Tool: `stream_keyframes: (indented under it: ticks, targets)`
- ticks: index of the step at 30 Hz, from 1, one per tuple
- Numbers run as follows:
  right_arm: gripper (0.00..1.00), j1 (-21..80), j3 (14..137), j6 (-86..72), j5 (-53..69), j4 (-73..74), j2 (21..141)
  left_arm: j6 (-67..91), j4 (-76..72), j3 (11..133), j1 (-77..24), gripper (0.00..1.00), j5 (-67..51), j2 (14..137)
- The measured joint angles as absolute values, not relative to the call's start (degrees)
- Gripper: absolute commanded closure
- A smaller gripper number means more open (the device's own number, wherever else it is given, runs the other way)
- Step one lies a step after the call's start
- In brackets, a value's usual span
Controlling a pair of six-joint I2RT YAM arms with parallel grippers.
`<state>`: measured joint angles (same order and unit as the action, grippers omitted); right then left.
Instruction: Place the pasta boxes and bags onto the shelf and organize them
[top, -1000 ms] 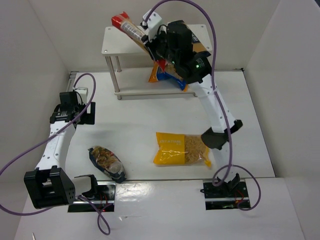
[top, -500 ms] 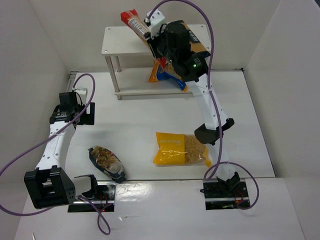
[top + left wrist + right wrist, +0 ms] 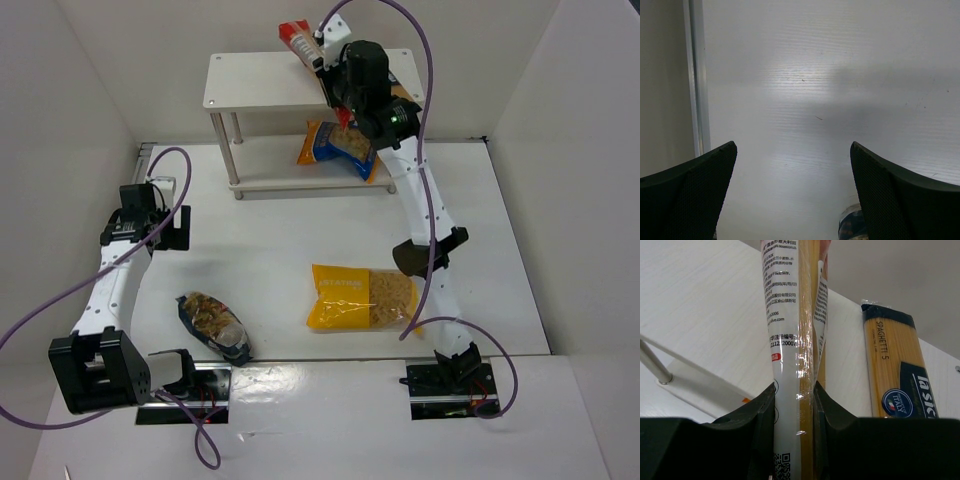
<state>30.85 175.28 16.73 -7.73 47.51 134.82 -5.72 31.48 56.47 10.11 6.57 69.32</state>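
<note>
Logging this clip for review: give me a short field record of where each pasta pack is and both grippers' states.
Right gripper: shut on long narrow red pasta pack, above white two-tier shelf top board
Tan-and-navy spaghetti pack: lying on top board
Blue-orange bag: lower tier
Big yellow windowed bag: on white table
Dark-blue clear bag: on table, left of the yellow bag
Left gripper: open, empty, over table

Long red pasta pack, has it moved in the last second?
Yes. Held by the right gripper, the long red pack has shifted right along the top board of the shelf, away from its left edge.
</note>
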Motion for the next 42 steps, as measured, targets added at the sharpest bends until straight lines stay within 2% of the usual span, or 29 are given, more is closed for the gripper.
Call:
stream_keyframes:
  ticks: [27,33,35,37,38,42]
  targets:
    - [0.99,31.1,176.2,20.7,-5.3,35.7,140.9,-5.7,31.5,56.4,10.1,0.0,6.1,70.1]
    - [0.83,31.4,176.5,22.4,-6.7,32.5,142.1,-5.7,31.5,56.4,10.1,0.0,6.1,70.1]
    - [0.7,31.4,176.5,22.8,-7.0,31.9,142.4,-5.7,31.5,56.4,10.1,0.0,6.0,70.1]
    - [0.66,31.4,176.7,23.1,-7.4,31.2,142.8,-5.7,31.5,56.4,10.1,0.0,5.8,70.1]
    - [0.6,31.4,176.7,23.3,-7.6,30.7,142.9,-5.7,31.5,56.4,10.1,0.0,5.7,70.1]
    - [0.55,31.5,176.7,23.9,-7.9,28.2,143.8,-5.7,31.5,56.4,10.1,0.0,5.7,70.1]
